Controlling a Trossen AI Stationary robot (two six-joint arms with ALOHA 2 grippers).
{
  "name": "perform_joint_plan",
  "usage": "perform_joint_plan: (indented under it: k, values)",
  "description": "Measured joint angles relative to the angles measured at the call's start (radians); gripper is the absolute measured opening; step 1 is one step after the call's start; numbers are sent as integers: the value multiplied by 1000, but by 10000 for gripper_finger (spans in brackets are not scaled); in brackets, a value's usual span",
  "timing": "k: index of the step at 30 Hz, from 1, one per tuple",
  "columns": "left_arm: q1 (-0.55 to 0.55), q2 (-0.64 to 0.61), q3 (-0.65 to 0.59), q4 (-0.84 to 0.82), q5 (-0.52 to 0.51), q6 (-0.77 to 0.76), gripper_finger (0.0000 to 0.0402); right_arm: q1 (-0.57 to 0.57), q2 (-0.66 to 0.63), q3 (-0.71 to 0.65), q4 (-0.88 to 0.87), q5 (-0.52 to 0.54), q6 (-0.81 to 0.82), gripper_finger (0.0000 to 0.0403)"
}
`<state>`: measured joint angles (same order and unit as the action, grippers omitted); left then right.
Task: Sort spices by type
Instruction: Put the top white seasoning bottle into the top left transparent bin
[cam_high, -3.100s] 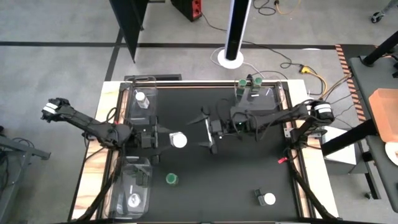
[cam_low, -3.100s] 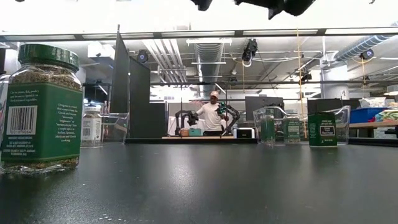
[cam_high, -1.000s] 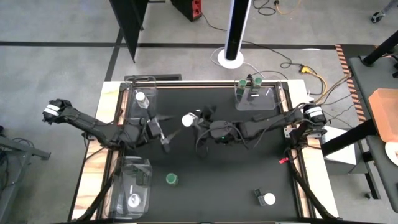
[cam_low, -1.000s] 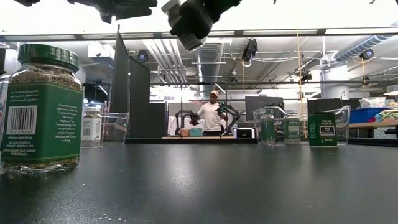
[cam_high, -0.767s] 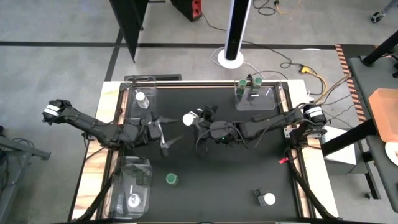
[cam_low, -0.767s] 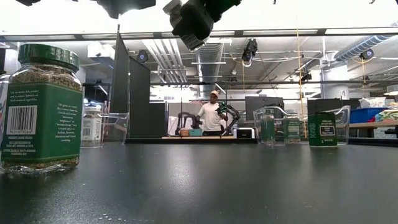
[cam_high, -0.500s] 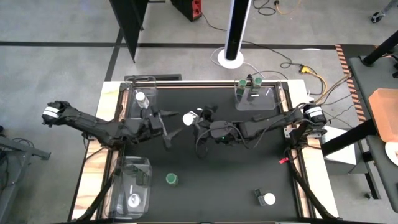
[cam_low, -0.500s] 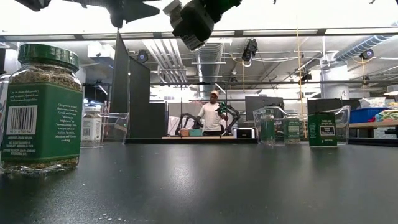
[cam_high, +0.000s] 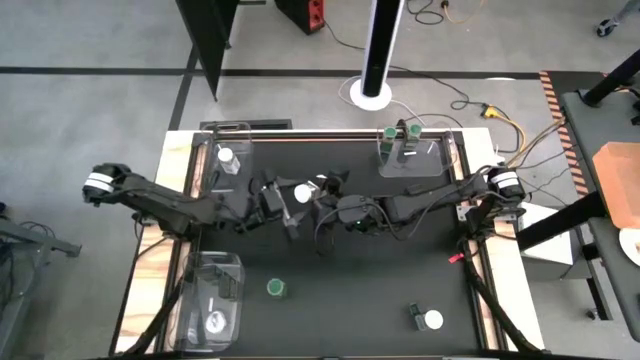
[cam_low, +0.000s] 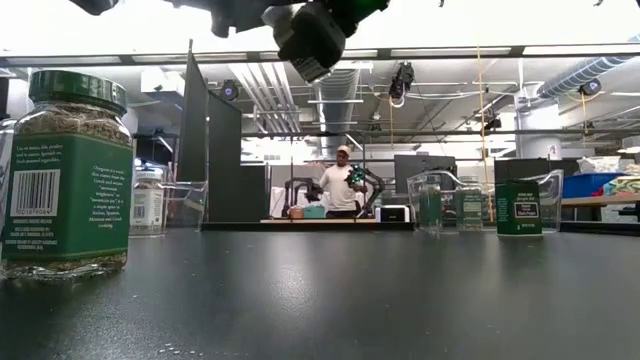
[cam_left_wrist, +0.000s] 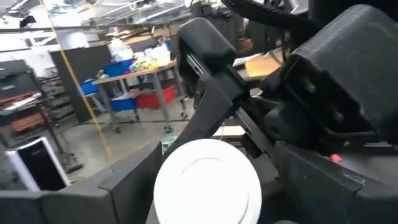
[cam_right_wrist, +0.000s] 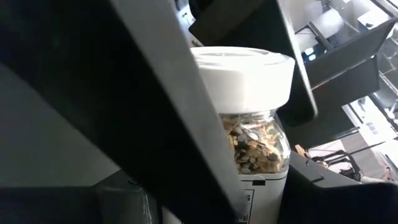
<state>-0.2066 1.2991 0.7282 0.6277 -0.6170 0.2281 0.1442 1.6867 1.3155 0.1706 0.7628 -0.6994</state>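
From above, the right hand (cam_high: 312, 190) grips a white-lidded spice jar (cam_high: 301, 192) in the air over the middle of the black surface (cam_high: 380, 270). The left hand (cam_high: 283, 205) is right beside that jar, its fingers spread wide on either side of it, holding nothing. Two green-lidded jars (cam_high: 394, 133) sit in a clear tray (cam_high: 432, 160) at the far right, another white-lidded jar (cam_high: 226, 157) in the far left tray, one green-lidded jar (cam_high: 276, 288) and one white-lidded jar (cam_high: 431, 320) loose on the surface.

At table height, the held jar (cam_low: 308, 38) hangs tilted high up; a large green-lidded jar (cam_low: 66, 175) stands close by, and a person (cam_low: 340, 186) stands in the room behind.

The left wrist view faces the jar's white lid (cam_left_wrist: 207, 182).

The right wrist view shows the jar (cam_right_wrist: 252, 118) clamped between dark fingers (cam_right_wrist: 168, 106).
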Motion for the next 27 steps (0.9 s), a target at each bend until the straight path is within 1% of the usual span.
perform_joint_plan:
  k: [5, 10, 13, 17, 23, 27]
  values:
    - [0, 22, 17, -8, -21, 13, 273, 0, 0, 0, -24, -1, 18, 188]
    - [0, 4, -15, -4, -28, -26, 246, 0, 0, 0, -35, -3, 26, 188]
    - [0, 0, -30, 0, -31, -50, 237, 0, 1, 0, -38, -5, 34, 188]
    - [0, 3, -29, -1, -39, -59, 234, 0, 2, 0, -39, -4, 36, 188]
    - [-4, 2, -28, -8, -126, -81, 233, -1, 2, 0, -28, -1, 37, 188]
    - [-4, 2, -28, -11, -139, -68, 244, -2, 2, 0, -28, 5, 37, 188]
